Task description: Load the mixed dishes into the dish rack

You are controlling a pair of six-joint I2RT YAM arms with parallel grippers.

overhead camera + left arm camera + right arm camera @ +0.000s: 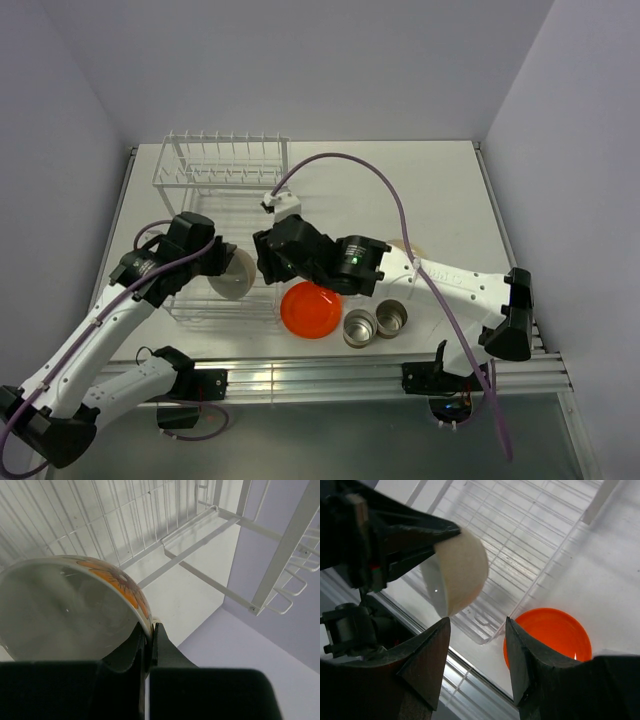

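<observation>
White table [450,190], boxed in on three sides by plain pale lilac-grey walls — back wall [300,60], left wall [50,150], right wall [585,130] — meeting in clean corners. A slotted aluminium rail [320,372] runs along the table's near edge and catches a bright glare. Beyond it a dull grey-green floor [340,440]; light even, shadows soft.

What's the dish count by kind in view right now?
Bowl: 1
Orange plate: 1
Steel cups: 2
Cream plate: 1, only its edge shows
Total: 5
</observation>
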